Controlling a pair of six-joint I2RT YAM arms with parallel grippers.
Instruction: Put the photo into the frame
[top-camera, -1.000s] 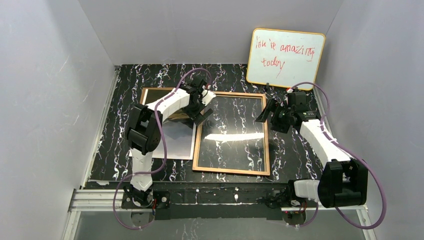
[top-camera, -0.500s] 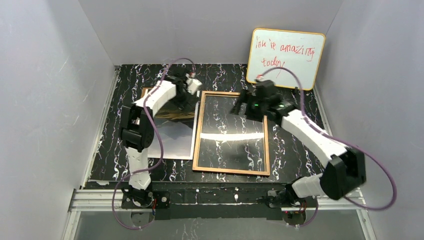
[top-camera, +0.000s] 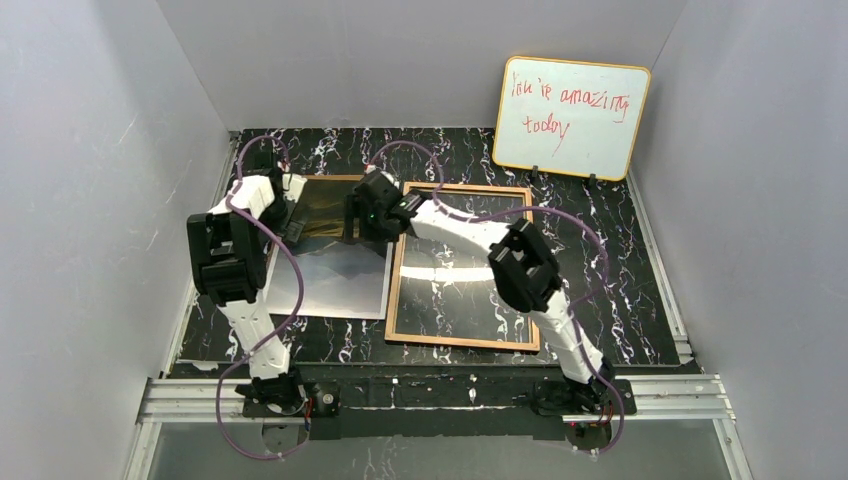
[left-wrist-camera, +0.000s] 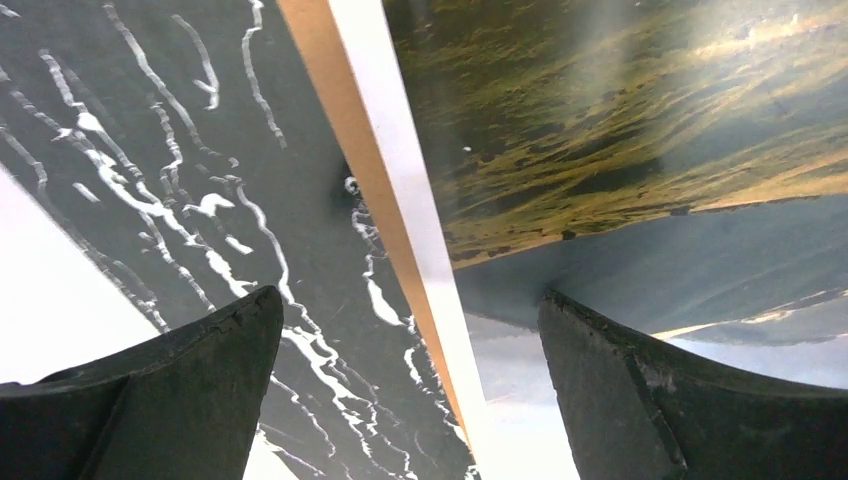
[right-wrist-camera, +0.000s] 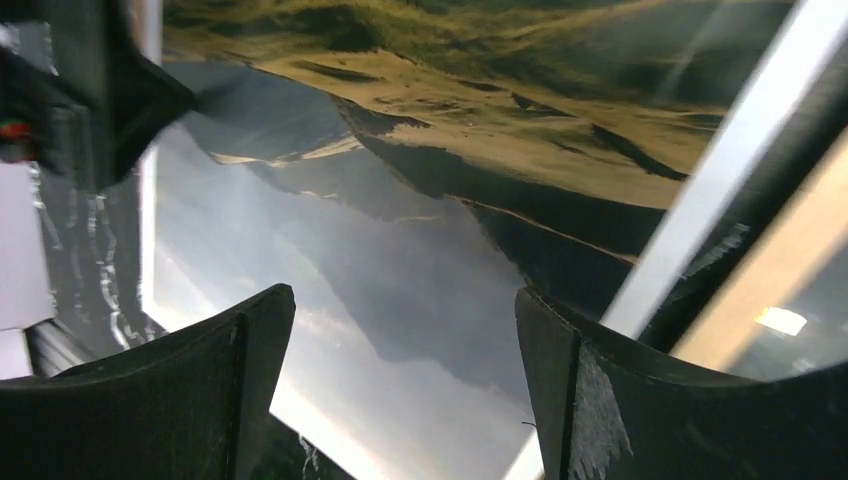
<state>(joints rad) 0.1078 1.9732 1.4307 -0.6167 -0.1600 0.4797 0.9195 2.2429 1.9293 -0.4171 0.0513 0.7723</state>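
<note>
While both arms lean over the photo (top-camera: 340, 280), my left pincer (left-wrist-camera: 410, 385) gapes wide astride its white border, gripping nothing. My right pincer (right-wrist-camera: 400, 385) is spread over the opposite side, empty too. Whether any fingertip touches the print, I cannot tell. The photo lies face up on the tabletop (top-camera: 600, 290), just left of the frame (top-camera: 462, 341), with a tan board (left-wrist-camera: 318, 80) edge peeking out beneath it. My right arm hides part of the frame's left side. A strip of tabletop shows between frame and right wall.
</note>
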